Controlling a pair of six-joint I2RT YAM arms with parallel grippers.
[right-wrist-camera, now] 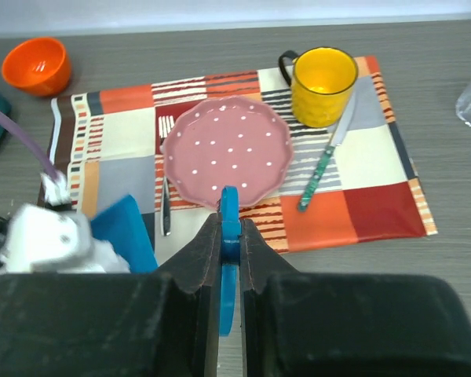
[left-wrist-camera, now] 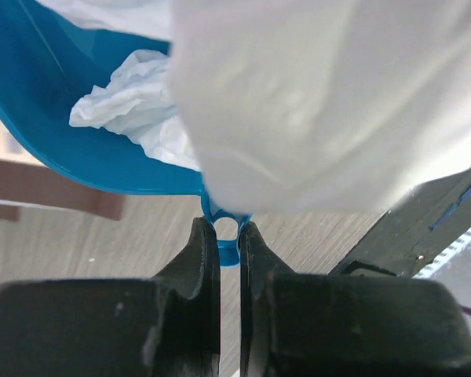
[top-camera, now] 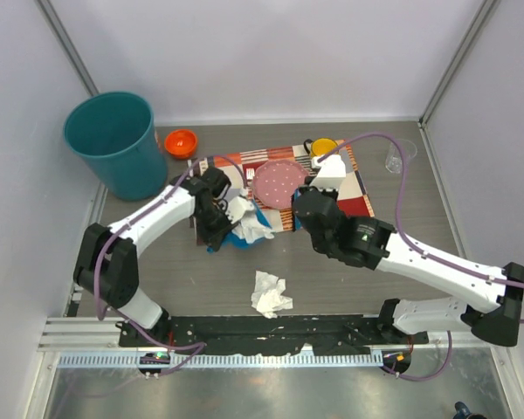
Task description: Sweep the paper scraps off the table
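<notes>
My left gripper point(top-camera: 215, 229) point(left-wrist-camera: 229, 236) is shut on the handle loop of a blue dustpan point(left-wrist-camera: 102, 161) point(top-camera: 242, 239), held at the placemat's near-left corner. Crumpled white paper scraps point(top-camera: 244, 216) point(left-wrist-camera: 129, 106) lie in the pan, and a large blurred white mass point(left-wrist-camera: 322, 102) fills the left wrist view. One more paper scrap point(top-camera: 269, 294) lies on the grey-brown table point(top-camera: 349, 288) near the front. My right gripper point(top-camera: 299, 203) point(right-wrist-camera: 229, 228) is shut on a thin blue handle point(right-wrist-camera: 228, 206); the rest of that tool is hidden. The dustpan point(right-wrist-camera: 127, 229) also shows at the right wrist view's lower left.
A teal bin point(top-camera: 113, 140) stands at the back left with an orange bowl point(top-camera: 181, 141) beside it. The patchwork placemat point(top-camera: 354, 190) carries a pink plate point(top-camera: 278, 183), a yellow mug point(top-camera: 323, 147), a knife point(right-wrist-camera: 327, 157) and a fork point(right-wrist-camera: 165, 200). A clear cup point(top-camera: 400, 155) stands at the back right.
</notes>
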